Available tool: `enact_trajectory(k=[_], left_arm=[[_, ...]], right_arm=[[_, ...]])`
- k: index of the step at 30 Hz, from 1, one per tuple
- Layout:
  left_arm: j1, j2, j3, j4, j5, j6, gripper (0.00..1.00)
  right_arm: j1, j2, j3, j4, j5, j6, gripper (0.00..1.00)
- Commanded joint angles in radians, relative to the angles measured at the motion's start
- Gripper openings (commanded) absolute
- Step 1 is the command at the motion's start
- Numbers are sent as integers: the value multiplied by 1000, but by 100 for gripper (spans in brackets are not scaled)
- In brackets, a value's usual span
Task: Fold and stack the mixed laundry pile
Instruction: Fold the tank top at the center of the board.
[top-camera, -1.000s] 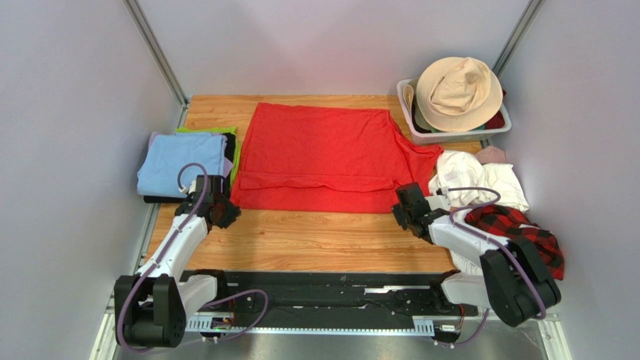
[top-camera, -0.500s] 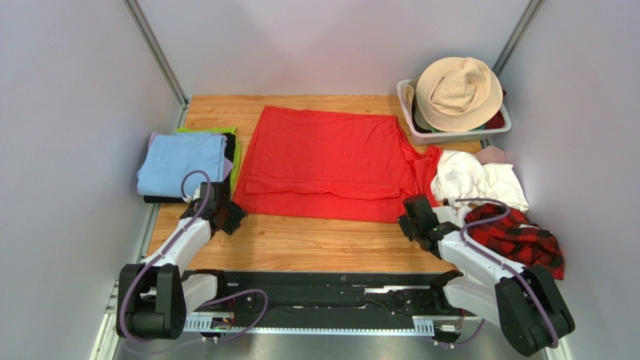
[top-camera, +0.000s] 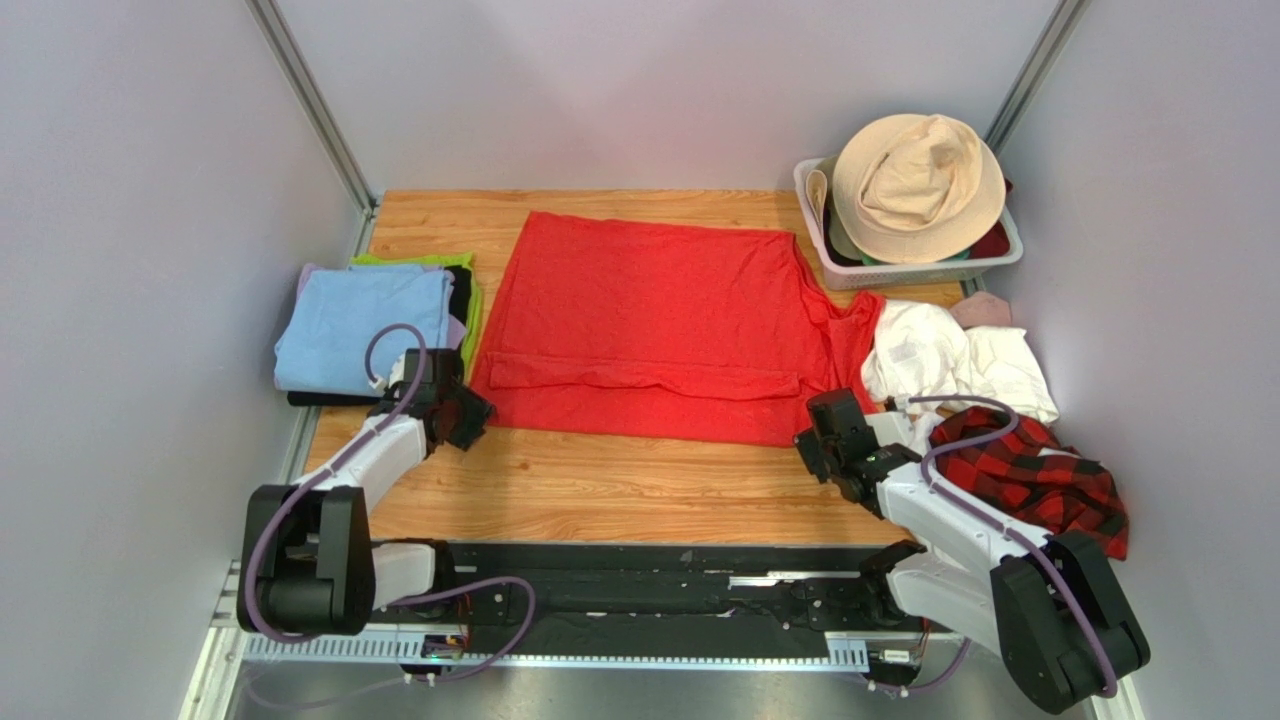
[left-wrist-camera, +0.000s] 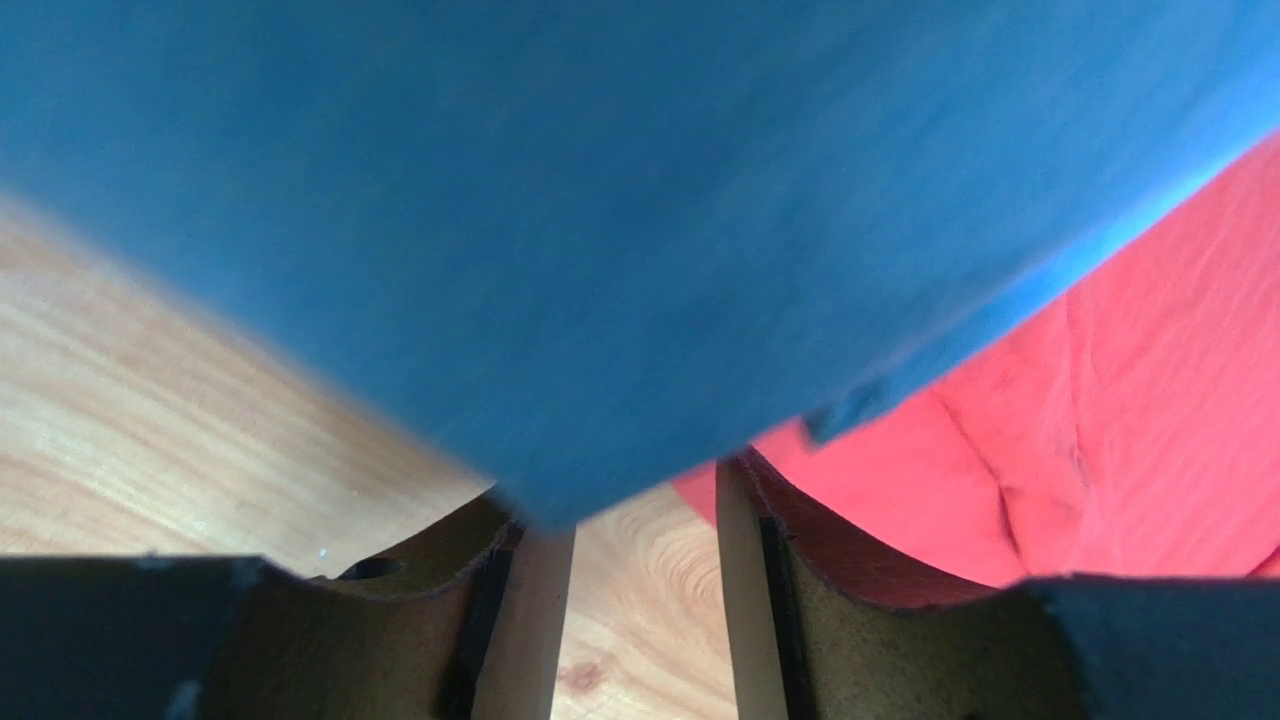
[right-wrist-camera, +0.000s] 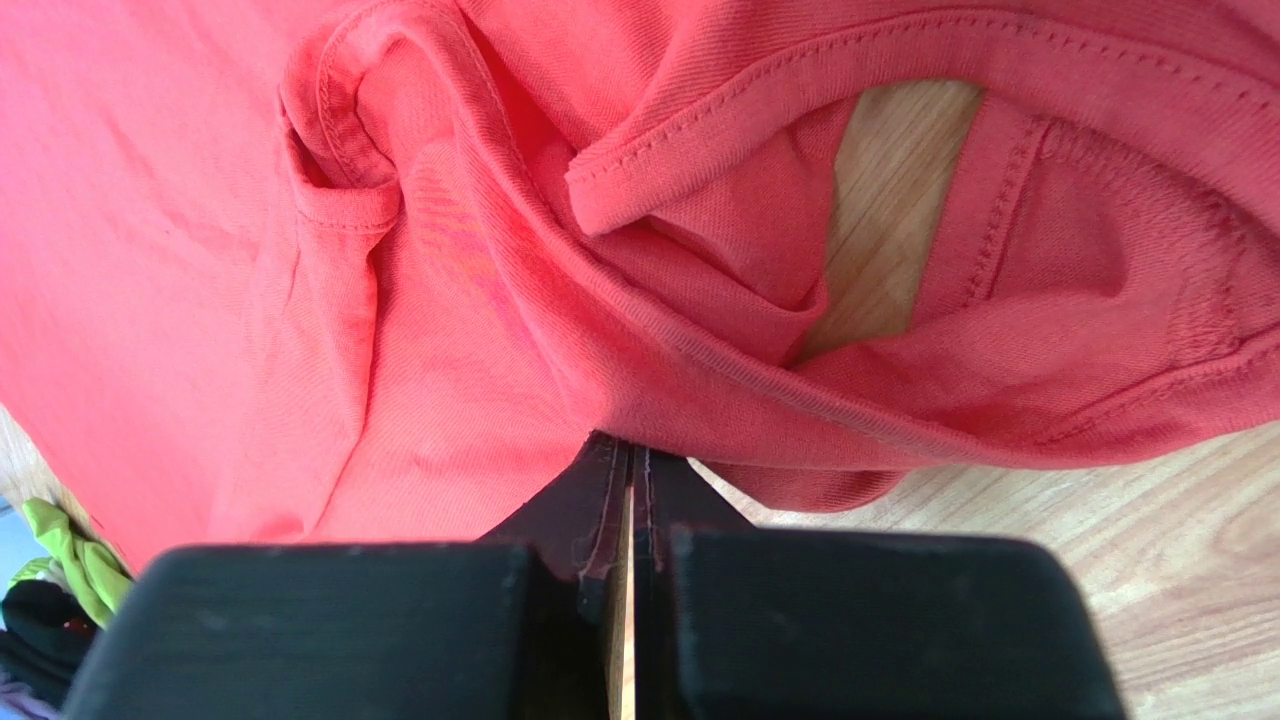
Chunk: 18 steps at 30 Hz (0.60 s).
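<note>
1. Top external view: a folded light blue cloth (top-camera: 358, 323) lies at the left edge of the table (top-camera: 631, 488).
2. Just beside it, the left gripper (top-camera: 460, 414) sits low with its fingers spread, wood showing between them.
3. The red T-shirt (top-camera: 646, 315) lies flat mid-table.
4. The right gripper (top-camera: 824, 438), fingers pressed together, pinches the T-shirt's near right corner.
5. At the right edge, the white cloths (top-camera: 939, 353) and the plaid shirt (top-camera: 1037, 468) lie heaped.

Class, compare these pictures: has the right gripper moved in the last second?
Yes. The right gripper, pinching the red T-shirt, has drawn back toward the near edge of the table, away from the white basket.
</note>
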Motion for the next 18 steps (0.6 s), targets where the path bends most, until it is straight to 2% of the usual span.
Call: enact_trajectory(k=[1, 5, 8, 12, 18], left_arm=[[4, 62, 43, -11, -47, -16, 45], [4, 98, 68, -22, -61, -22, 39], [4, 139, 94, -42, -86, -10, 30], [4, 178, 134, -82, -94, -7, 0], [1, 147, 146, -148, -104, -13, 0]], right_arm=[[0, -11, -12, -2, 10, -14, 0], [0, -16, -11, -2, 4, -12, 0], [-1, -19, -5, -7, -2, -12, 0], [0, -34, -1, -20, -2, -12, 0], [-1, -56, 18, -77, 16, -12, 0]])
